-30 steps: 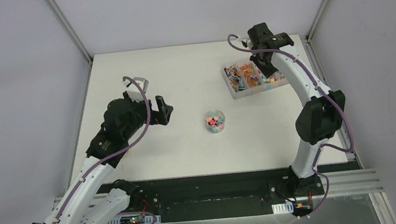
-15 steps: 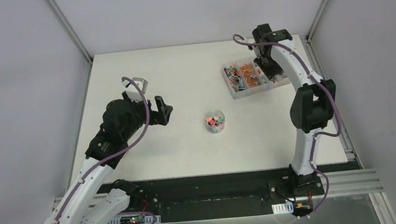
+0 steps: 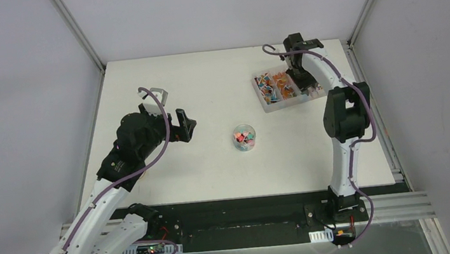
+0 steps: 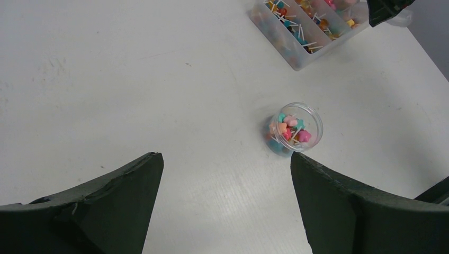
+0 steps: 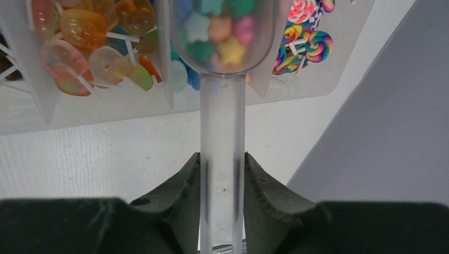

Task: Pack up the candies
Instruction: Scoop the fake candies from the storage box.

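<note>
Candies (image 3: pixel 277 86) fill a clear divided box (image 3: pixel 269 106) at the back right of the table. Wrapped orange, blue and swirl-lollipop candies (image 5: pixel 87 39) lie in its compartments. My right gripper (image 5: pixel 222 172) is shut on the handle of a clear plastic scoop (image 5: pixel 222 121). The scoop's bowl, over the box, holds several small star-shaped candies (image 5: pixel 225 32). A small round clear jar (image 3: pixel 244 137) with pink and blue candies (image 4: pixel 290 132) stands mid-table. My left gripper (image 4: pixel 226 161) hangs open and empty above the bare table, the jar (image 4: pixel 294 128) just ahead of its right finger.
The table's right edge and a grey wall (image 5: pixel 381 121) run close beside the candy box. A metal rail (image 3: pixel 385 208) crosses the near edge by the arm bases. White tabletop (image 3: pixel 204 78) lies between the jar and the left arm.
The right arm has moved, its elbow shifting left and the wrist dropping lower over the candy box. The left arm and the jar have not moved.
</note>
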Available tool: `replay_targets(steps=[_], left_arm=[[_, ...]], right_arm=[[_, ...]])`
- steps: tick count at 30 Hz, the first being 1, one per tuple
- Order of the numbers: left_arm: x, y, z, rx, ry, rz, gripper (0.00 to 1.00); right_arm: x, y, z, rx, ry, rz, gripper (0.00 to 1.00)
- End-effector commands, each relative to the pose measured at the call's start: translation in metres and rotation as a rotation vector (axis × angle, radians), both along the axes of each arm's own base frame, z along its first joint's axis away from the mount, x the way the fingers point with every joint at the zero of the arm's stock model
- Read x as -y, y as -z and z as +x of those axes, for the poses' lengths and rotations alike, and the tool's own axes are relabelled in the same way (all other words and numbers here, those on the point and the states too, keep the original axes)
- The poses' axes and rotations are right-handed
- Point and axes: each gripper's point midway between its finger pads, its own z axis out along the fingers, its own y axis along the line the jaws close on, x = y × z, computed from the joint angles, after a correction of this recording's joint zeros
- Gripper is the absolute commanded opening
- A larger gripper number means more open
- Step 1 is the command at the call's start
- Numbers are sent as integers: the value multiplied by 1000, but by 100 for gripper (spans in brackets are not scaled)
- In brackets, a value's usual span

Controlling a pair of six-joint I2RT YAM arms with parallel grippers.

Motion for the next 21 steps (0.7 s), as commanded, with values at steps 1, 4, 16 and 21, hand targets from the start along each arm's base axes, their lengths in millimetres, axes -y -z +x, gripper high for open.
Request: replay_targets(steps=[1, 4, 16, 21], left_arm=[[0, -11, 3, 57, -5, -1, 94], [0, -10, 3, 55, -5, 1, 94], [-4, -11, 4, 60, -24, 4, 94], [-5, -11, 4, 62, -30, 4, 94]], right_arm=[[-7, 11, 7, 70, 5, 75, 0], [-5, 13, 3, 101, 4, 92, 0], [4, 12, -8, 256, 5, 196, 0], [4, 7, -13, 312, -9, 227, 0]])
